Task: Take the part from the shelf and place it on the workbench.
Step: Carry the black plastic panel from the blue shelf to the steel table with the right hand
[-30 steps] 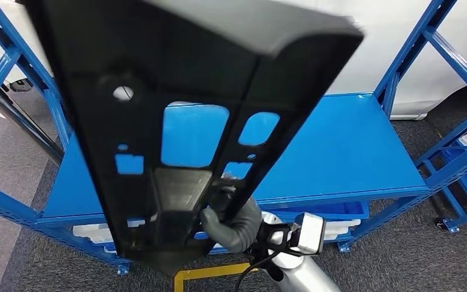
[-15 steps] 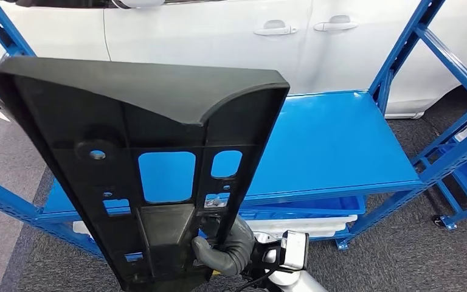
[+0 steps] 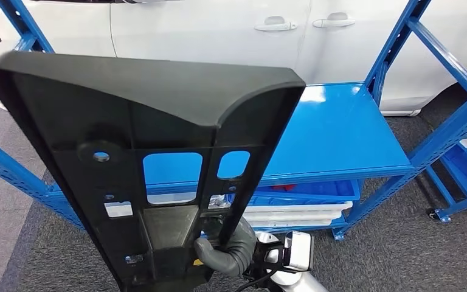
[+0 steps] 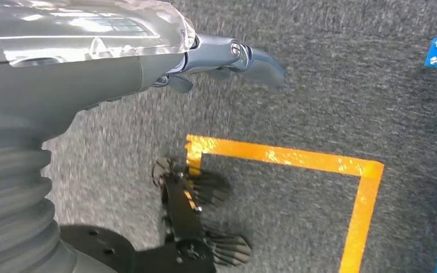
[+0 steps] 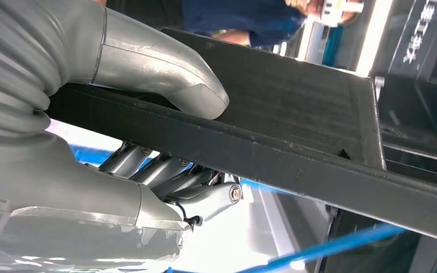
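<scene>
Right hand (image 3: 225,249): at 6 o'clock in the head view, gripping the lower end of the black plastic part (image 3: 140,158). Right wrist view shows the grey thumb (image 5: 165,71) pressed on one face of the panel (image 5: 296,114) and the darker fingers (image 5: 176,176) curled under the opposite face.
Left hand (image 4: 227,57): hangs over the grey carpet (image 4: 318,74), nothing in it, fingers loosely extended and apart.
Part: long black moulded panel, ribbed inner side toward the head camera, with rectangular cut-outs and a round boss. Held upright and slightly tilted, wide end at 12 o'clock, narrow end at 6 o'clock; it is in the air in front of the shelf, touching only the hand.
Shelf (image 3: 340,128): blue steel rack behind the part, its blue deck running toward 3 o'clock.
Lower tier: blue bin (image 3: 316,193) and white trays (image 3: 292,214) under the deck.
Background: white car (image 3: 219,30) with two door handles, at 12 o'clock beyond the rack.
Floor: yellow tape corner (image 4: 296,159) on the carpet, left wrist view.
</scene>
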Tool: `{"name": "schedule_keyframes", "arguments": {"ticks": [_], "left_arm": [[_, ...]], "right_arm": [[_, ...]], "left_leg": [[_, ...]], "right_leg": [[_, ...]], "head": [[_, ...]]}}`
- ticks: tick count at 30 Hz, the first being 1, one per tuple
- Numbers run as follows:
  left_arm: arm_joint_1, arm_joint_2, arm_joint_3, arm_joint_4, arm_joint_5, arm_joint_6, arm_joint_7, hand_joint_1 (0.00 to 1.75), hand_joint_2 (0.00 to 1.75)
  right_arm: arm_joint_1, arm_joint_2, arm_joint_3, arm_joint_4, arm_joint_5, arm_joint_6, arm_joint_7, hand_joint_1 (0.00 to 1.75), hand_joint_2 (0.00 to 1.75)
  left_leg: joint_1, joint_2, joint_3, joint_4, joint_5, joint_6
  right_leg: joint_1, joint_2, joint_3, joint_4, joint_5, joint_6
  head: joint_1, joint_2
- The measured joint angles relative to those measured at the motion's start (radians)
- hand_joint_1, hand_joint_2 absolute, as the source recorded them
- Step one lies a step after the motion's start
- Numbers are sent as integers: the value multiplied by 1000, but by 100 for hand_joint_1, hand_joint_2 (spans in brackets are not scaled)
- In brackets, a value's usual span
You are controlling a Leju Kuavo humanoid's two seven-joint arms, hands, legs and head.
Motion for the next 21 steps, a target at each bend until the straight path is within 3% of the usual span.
{"name": "schedule_keyframes", "arguments": {"ticks": [2,3,4,6,7,8,9,10,12,14,15,17,18,19,21], "left_arm": [[3,2,-1,1,-2,1,2,0,175],[3,4,-2,1,-2,2,2,0,175],[3,5,-3,2,-4,3,2,0,175],[3,10,-6,2,-7,4,2,0,175],[3,12,-8,2,-11,3,2,0,175],[3,14,-10,2,-13,2,2,0,175],[3,15,-12,2,-16,0,2,0,175],[3,17,-14,2,-18,0,2,0,175],[3,19,-17,2,-21,-1,2,0,175],[3,22,-20,2,-24,0,4,0,175],[3,24,-21,2,-24,1,6,0,175],[4,29,-21,2,-24,3,9,0,175],[4,31,-22,3,-23,4,10,0,175],[4,32,-22,3,-22,4,11,0,175],[4,36,-22,3,-20,5,12,0,175]], "right_arm": [[9,0,-8,-6,0,4,0,175,175],[13,0,-13,-10,0,7,0,175,175],[17,0,-19,-14,0,10,0,175,175],[21,0,-27,-17,-1,16,0,175,175],[22,0,-30,-18,-1,19,0,175,175],[25,0,-35,-18,-2,21,0,175,175],[28,0,-39,-17,-2,23,0,175,175],[29,0,-43,-18,-2,23,0,175,175],[30,2,-50,-19,0,23,0,175,175],[31,5,-55,-22,3,23,0,175,175],[31,7,-56,-24,4,24,0,175,175],[33,9,-58,-25,6,25,0,175,175],[33,10,-58,-25,6,25,0,175,175],[33,12,-58,-24,7,26,0,175,175],[33,16,-58,-22,6,26,0,175,175]], "left_leg": [[-1,4,-13,-2,21,13],[0,7,-23,-3,33,20],[2,9,-37,-4,46,25],[1,12,-68,-3,69,31],[0,13,-83,-2,80,31],[-1,13,-99,0,89,31],[-2,14,-113,3,98,30],[-3,14,-126,6,107,29],[-4,13,-147,12,121,24],[-4,13,-156,13,135,14],[-3,13,-157,12,143,8],[-1,12,-159,6,157,-4],[-1,11,-166,11,147,-9],[-1,10,-176,32,119,-14],[2,10,-205,131,21,-23]], "right_leg": [[-4,2,-8,0,4,12],[-5,3,-18,17,-19,17],[-7,4,-34,56,-64,22],[-10,4,-67,186,-177,28],[-11,3,-77,250,-212,30],[-11,3,-73,289,-222,30],[-10,3,-53,295,-212,28],[-10,3,-16,265,-189,26],[-5,3,93,129,-159,15],[1,4,170,13,-166,3],[5,4,182,-12,-174,-2],[4,2,175,-24,-156,-14],[2,0,168,-30,-144,-22],[0,-2,158,-35,-130,-29],[0,-3,134,-39,-105,-39]], "head": [[0,0],[0,0],[0,0],[0,0],[0,0],[0,0],[0,0],[0,0],[0,0],[0,0],[0,0],[0,0],[0,0],[0,0],[0,0]]}}
